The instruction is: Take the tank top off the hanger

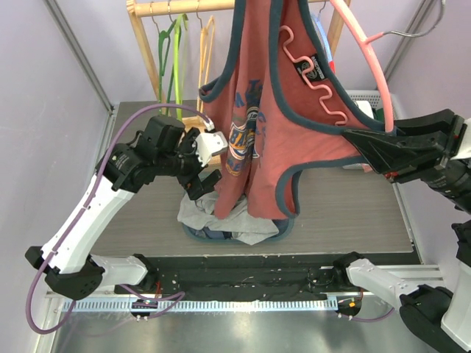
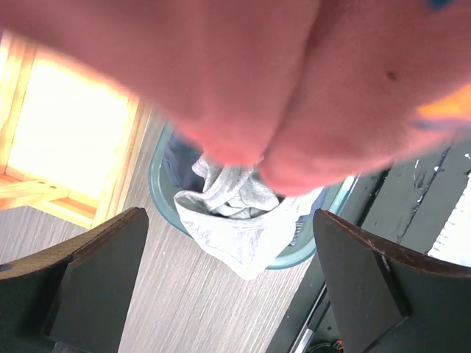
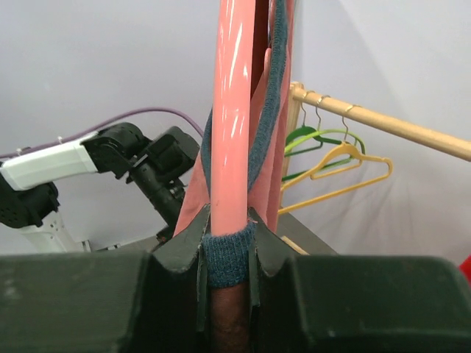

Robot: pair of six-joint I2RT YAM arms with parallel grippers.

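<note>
Clearly the right tool [image 3: 228,246] is clamped narrow on the hanger [image 1: 372,55]. It also seems to pinch a strap [image 3: 228,263] of the tank top [image 1: 265,125], which hangs from the hanger above the basket [image 1: 288,226] on the worktop [image 1: 353,213]. The left tool [image 1: 210,145] stands wide, holding nothing, close against the fabric's side. If it grabs and pulls while the strap is trapped, the cloth may stretch or tear, or the hanger may twist out of the grip. A shallow bite on loose fabric could simply slip off.
</note>
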